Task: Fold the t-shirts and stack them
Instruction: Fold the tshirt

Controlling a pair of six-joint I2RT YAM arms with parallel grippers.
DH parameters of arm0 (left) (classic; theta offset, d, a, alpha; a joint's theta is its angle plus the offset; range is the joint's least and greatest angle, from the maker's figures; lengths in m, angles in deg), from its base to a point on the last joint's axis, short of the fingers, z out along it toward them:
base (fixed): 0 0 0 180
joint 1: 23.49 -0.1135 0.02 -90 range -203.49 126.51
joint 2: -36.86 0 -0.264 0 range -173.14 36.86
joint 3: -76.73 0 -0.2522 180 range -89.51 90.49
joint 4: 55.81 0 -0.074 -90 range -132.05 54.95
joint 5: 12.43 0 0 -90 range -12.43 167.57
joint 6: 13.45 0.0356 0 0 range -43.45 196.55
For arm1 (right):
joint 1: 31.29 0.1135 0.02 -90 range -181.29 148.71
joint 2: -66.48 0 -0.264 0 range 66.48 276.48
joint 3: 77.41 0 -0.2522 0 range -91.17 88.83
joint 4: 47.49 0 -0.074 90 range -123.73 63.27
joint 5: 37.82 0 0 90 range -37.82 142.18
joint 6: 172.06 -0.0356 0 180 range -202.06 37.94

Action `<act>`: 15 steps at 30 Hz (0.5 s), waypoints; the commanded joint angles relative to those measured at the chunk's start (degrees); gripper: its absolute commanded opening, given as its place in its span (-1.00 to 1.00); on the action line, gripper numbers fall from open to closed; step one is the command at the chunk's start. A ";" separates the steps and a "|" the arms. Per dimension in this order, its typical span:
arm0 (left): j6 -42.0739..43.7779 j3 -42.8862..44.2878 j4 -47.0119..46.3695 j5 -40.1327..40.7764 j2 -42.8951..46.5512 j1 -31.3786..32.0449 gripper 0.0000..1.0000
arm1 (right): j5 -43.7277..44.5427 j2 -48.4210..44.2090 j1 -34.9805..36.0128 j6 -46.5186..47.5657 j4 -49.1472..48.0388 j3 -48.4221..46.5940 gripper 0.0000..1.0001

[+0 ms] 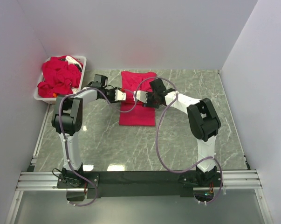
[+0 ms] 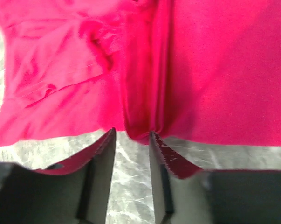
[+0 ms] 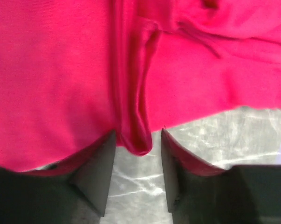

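One crimson t-shirt (image 1: 137, 112) lies on the table's middle as a long, narrow folded strip. More red t-shirts (image 1: 58, 77) are heaped in the white bin. My left gripper (image 1: 124, 95) is at the strip's left side and my right gripper (image 1: 141, 97) is at its right side, facing each other. In the left wrist view the left gripper (image 2: 132, 132) is open, with a raised fold of the shirt (image 2: 138, 126) at its tips. In the right wrist view the right gripper (image 3: 138, 133) is open around a similar hanging fold (image 3: 138, 140), with table showing between the fingers.
The white plastic bin (image 1: 82, 74) stands at the back left against the wall. The table is grey marble (image 1: 107, 140), walled at the back and both sides. A metal rail (image 1: 140, 177) carries both arm bases at the near edge.
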 commanded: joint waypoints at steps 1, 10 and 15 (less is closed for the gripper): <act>-7.24 1.59 -4.58 -1.43 3.13 -0.96 -0.15 | 4.21 -2.73 -0.57 -4.60 -5.14 -2.18 0.08; -9.28 -14.04 -0.72 -4.60 20.61 -2.98 0.10 | -3.60 -18.98 0.22 -10.67 3.82 7.21 0.09; -9.72 -26.70 -1.50 -3.99 27.57 0.26 0.11 | -4.14 -24.70 4.79 -11.03 1.46 18.81 0.08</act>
